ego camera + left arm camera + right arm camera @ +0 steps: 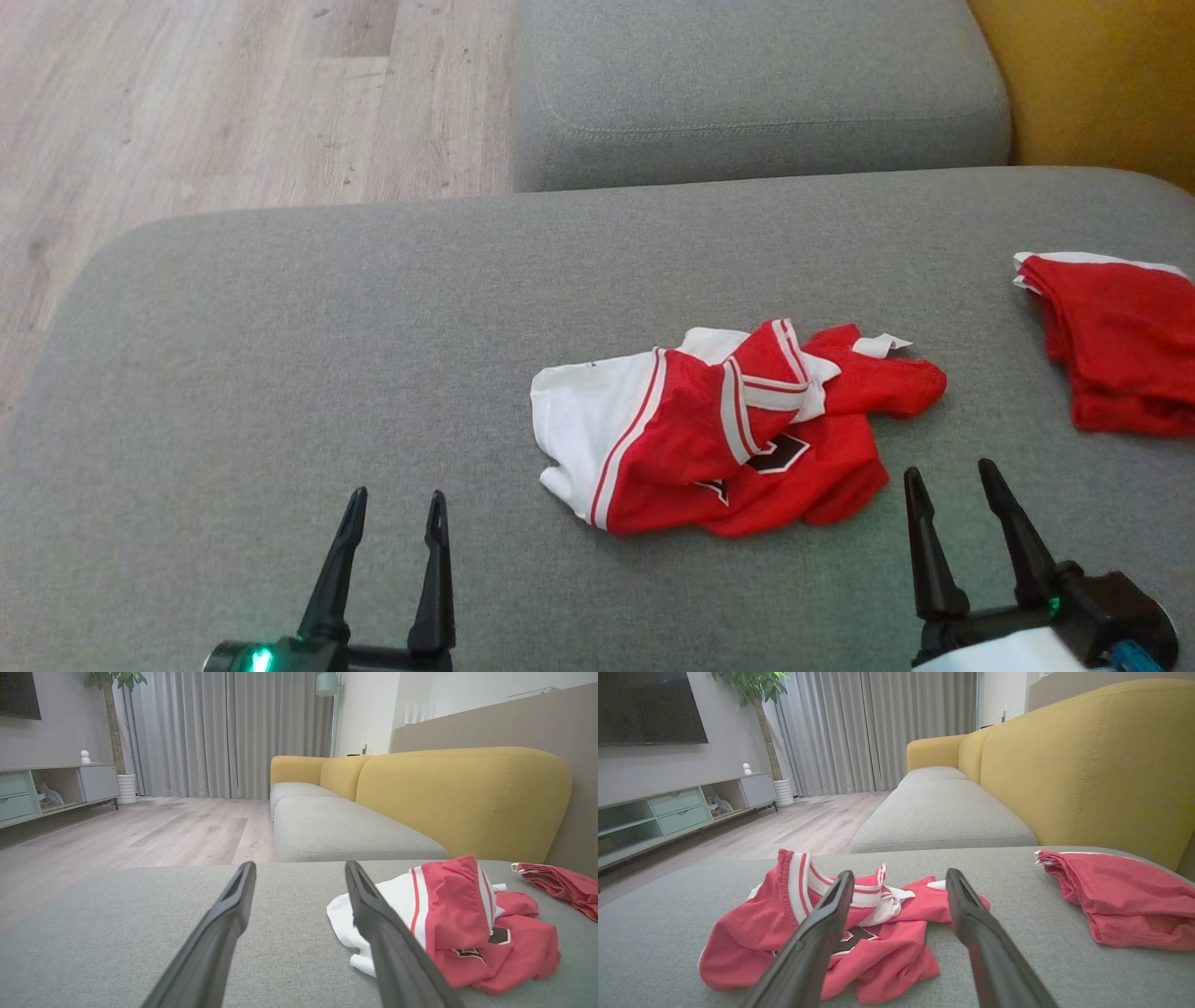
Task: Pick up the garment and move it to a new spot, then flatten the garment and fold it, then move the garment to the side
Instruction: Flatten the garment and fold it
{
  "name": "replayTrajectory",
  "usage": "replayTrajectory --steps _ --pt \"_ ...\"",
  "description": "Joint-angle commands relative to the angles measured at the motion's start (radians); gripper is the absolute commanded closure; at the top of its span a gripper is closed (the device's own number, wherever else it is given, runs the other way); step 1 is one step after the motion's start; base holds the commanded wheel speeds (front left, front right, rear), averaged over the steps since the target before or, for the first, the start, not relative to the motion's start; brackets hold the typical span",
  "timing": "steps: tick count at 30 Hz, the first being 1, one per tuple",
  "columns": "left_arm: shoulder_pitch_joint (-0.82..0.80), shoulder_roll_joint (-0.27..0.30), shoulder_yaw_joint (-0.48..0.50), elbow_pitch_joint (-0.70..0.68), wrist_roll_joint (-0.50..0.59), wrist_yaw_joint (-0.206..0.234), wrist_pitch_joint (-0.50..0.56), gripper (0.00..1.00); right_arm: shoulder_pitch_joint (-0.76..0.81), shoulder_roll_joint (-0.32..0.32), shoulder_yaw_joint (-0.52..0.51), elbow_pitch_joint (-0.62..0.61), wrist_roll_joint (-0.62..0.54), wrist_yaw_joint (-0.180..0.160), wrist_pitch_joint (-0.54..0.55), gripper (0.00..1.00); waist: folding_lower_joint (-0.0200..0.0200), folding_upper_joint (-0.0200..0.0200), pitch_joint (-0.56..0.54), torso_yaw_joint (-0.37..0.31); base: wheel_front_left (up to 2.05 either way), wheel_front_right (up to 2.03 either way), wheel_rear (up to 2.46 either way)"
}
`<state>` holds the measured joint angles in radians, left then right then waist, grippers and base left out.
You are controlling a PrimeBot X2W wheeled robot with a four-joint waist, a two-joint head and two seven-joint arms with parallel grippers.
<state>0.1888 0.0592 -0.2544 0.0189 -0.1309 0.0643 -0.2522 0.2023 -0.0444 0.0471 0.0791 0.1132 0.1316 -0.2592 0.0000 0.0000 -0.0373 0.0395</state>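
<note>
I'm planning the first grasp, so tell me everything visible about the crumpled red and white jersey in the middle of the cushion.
The jersey is thin red fabric with a white panel at its left, red-and-white striped trim and part of a black print. It lies crumpled in a heap on the gray cushion, apart from the red garment to its right. The left hand and right hand, both open, sit short of it, not touching.
</note>
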Motion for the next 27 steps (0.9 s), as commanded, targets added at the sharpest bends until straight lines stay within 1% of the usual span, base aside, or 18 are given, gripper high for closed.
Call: replayTrajectory --steps 1,7,12,16,20,23,24,27 --pt "-0.028 -0.008 0.039 -0.031 0.008 -0.001 -0.009 0.0 -0.02 -0.006 0.024 -0.026 -0.004 -0.001 -0.003 0.0 0.0 0.0 0.0 0.0 0.0 0.0 0.0" --pt "-0.03 -0.009 0.034 -0.022 0.009 -0.007 -0.009 0.0 -0.022 -0.006 0.029 -0.028 -0.003 -0.001 -0.003 0.0 0.0 0.0 0.003 -0.001 0.0 0.0 0.0" --pt "-0.074 -0.002 -0.007 0.033 0.057 -0.057 -0.01 0.0 -0.035 -0.006 0.041 -0.034 -0.002 -0.001 -0.003 0.0 0.0 0.0 0.027 -0.016 0.0 0.0 0.0" --pt "-0.162 0.009 -0.057 0.112 0.091 -0.113 -0.01 0.0 -0.047 -0.006 0.054 -0.042 -0.001 -0.001 -0.003 0.0 0.0 0.0 0.057 -0.048 0.0 0.0 0.0" --pt "-0.288 0.017 -0.121 0.206 0.123 -0.156 -0.009 0.0 -0.065 -0.006 0.063 -0.048 -0.004 -0.001 -0.003 0.0 0.0 0.0 0.102 -0.096 0.0 0.0 0.0" --pt "-0.394 0.024 -0.175 0.273 0.149 -0.176 0.01 0.0 -0.081 -0.006 0.07 -0.049 -0.006 -0.001 -0.003 0.0 0.0 0.0 0.134 -0.137 0.0 0.0 0.0" --pt "-0.394 0.024 -0.175 0.273 0.149 -0.176 0.01 0.0 -0.081 -0.006 0.07 -0.049 -0.006 -0.001 -0.003 0.0 0.0 0.0 0.134 -0.137 0.0 0.0 0.0" --pt "-0.496 0.033 -0.215 0.326 0.163 -0.186 0.039 0.0 -0.1 -0.006 0.085 -0.05 -0.006 -0.001 -0.003 0.0 0.0 0.0 0.168 -0.184 0.0 0.0 0.0"
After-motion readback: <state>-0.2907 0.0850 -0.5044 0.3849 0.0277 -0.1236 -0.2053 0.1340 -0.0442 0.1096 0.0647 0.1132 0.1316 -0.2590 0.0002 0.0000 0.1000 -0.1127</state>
